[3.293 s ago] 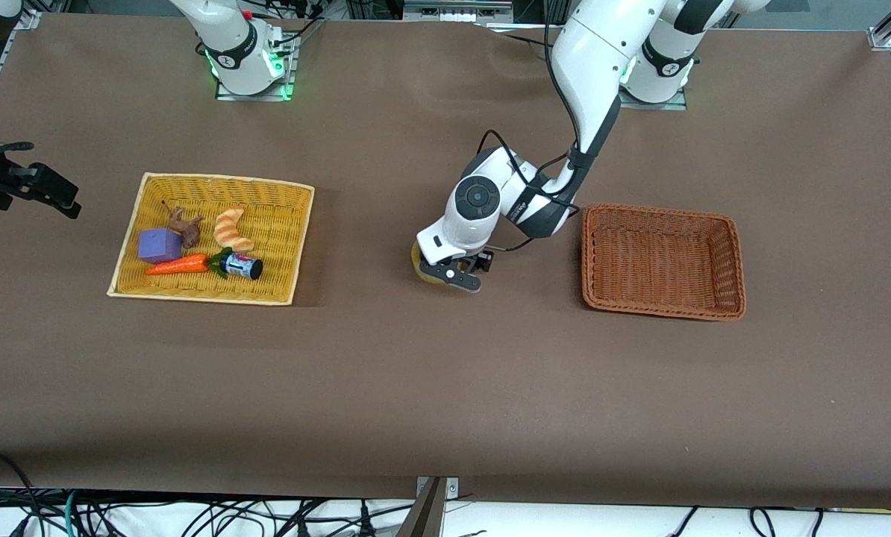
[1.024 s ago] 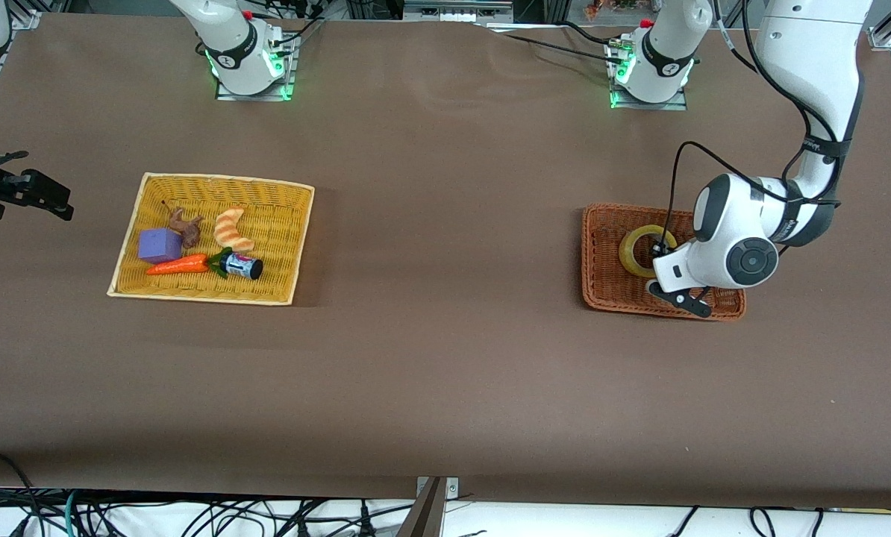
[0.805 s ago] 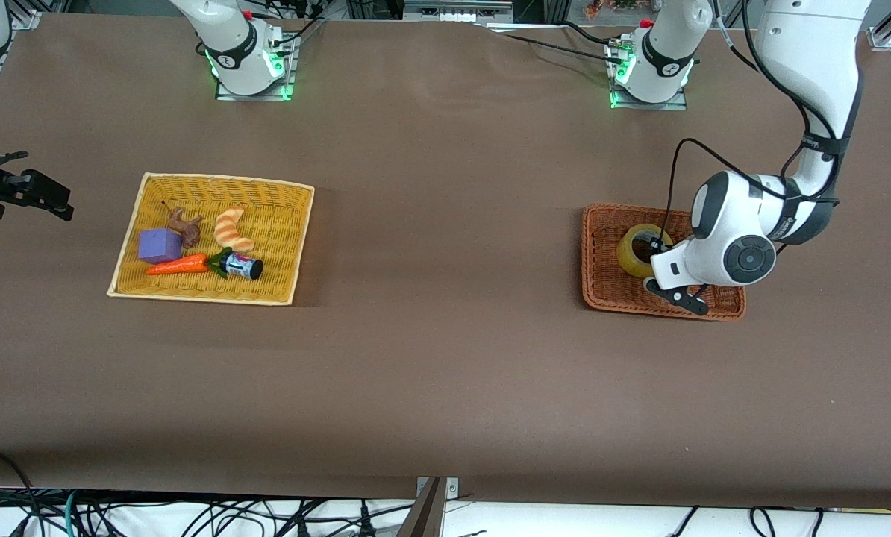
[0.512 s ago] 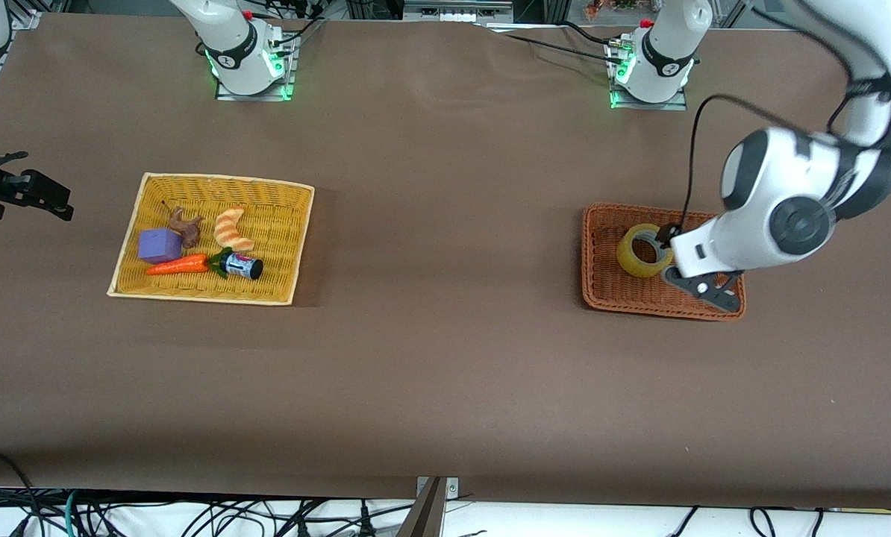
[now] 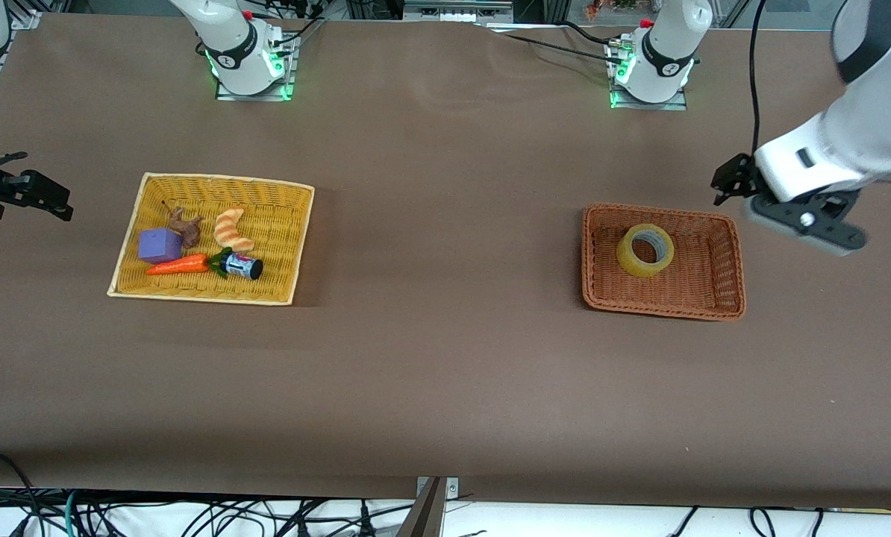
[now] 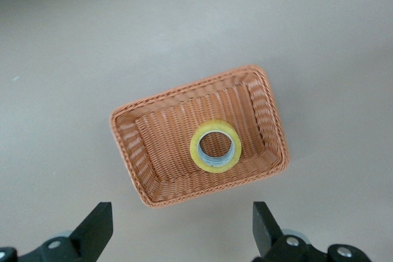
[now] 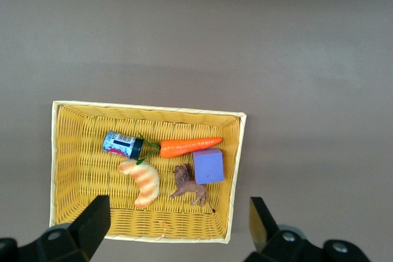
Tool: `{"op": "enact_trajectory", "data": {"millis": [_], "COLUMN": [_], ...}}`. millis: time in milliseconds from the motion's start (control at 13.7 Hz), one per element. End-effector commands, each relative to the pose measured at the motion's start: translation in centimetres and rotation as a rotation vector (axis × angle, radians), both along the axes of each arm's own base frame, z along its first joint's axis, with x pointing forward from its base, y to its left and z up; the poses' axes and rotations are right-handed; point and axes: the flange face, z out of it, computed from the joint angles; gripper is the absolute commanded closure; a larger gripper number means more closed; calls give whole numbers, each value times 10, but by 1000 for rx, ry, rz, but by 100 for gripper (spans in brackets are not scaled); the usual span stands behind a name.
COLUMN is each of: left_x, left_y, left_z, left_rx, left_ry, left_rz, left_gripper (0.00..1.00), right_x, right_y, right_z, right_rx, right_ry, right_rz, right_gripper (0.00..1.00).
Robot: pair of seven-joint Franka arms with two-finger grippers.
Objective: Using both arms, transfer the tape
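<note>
Resting—one tape (image 5: 645, 251) in one basket (image 5: 723, 286); two grippers open.

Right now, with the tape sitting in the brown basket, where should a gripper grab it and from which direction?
Come from straight above. The tape lies flat in the brown basket, its hole facing up and clear of the walls, so one finger could go inside the grey core and the other outside, pinching the ring's wall. The left gripper, open and off past the basket's rim, is probably closest.

a robotics lab: brown-covered table (image 5: 445, 373), green-lit arm bases (image 5: 251, 67), loose cables (image 5: 192, 514)
</note>
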Motion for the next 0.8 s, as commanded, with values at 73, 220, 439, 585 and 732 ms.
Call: {"op": "enact_trajectory", "data": {"millis": [73, 220, 439, 585, 732], "left_x": [-19, -30, -30, -31, -31], "left_y": [20, 27, 34, 34, 34], "left_z": [2, 1, 2, 2, 3], "left_rx": [-45, -105, -104, -99, -96], "left_ry": [3, -15, -10, -6, 2], "left_rz": [190, 217, 232, 232, 230], "left_gripper": [0, 0, 0, 0, 0], "right_x": [1, 1, 1, 1, 1], "right_y": [-3, -3, -1, 0, -1], "right_z": [5, 5, 5, 5, 5], "right_rx": [16, 16, 19, 23, 32], "right_ry": [-6, -6, -6, -7, -7], "right_rz": [9, 9, 5, 5, 6], "right_gripper": [0, 0, 0, 0, 0]}}
